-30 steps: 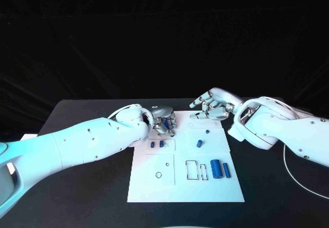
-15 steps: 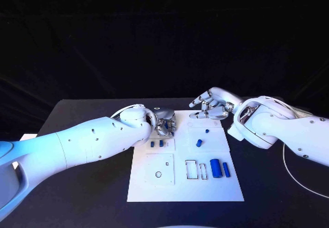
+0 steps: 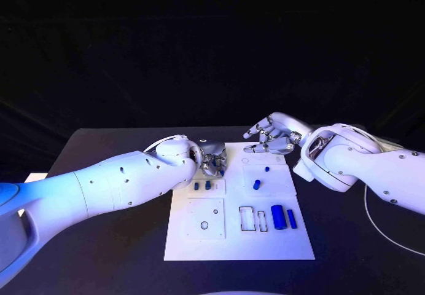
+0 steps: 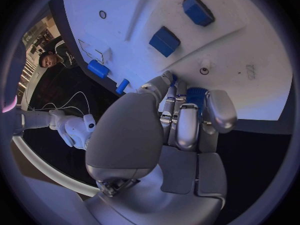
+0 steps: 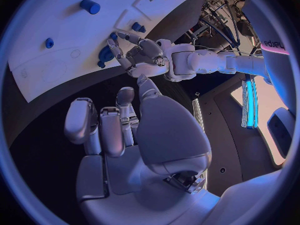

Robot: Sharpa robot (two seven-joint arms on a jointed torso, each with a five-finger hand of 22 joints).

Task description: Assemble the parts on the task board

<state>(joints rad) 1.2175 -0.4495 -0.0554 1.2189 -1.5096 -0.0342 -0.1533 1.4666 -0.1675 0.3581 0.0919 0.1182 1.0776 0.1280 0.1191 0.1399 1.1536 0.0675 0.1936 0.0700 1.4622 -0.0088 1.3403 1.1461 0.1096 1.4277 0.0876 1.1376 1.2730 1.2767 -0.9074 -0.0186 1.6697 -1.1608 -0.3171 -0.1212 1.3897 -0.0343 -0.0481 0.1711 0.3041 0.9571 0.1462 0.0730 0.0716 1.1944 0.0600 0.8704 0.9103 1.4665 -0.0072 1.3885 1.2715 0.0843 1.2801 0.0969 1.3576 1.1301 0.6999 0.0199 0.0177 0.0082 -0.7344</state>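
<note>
Left hand (image 3: 210,158): fingers (image 4: 187,122) curled in tight around a small blue part (image 4: 196,96), which shows between the fingertips in the left wrist view; the right wrist view catches the same hand from across the board with a blue piece at its fingertips (image 5: 105,55). This hand sits low over the far left corner of the task board (image 3: 239,243), at the board's edge. Right hand (image 3: 274,136): fingers (image 5: 103,125) bent inward, bunched together, nothing visible in them; it hovers above the far edge of the board, apart from the left hand. Outward from the hands, on the white plate: two small blue parts (image 3: 202,184) stand side by side just below the left hand, seen as two blue blocks (image 4: 181,26) in the left wrist view. A short blue peg (image 3: 257,183) stands near the board's middle, on the right half. Nearer the front, right side, a long blue cylinder (image 3: 278,217) lies beside a thinner blue bar (image 3: 292,219), the two close together and parallel. Just left of them, two outlined rectangular slots (image 3: 253,220). On the left half, a raised square panel (image 3: 206,219) with small round holes. The board lies flat in the middle of the black tabletop (image 3: 106,246).
</note>
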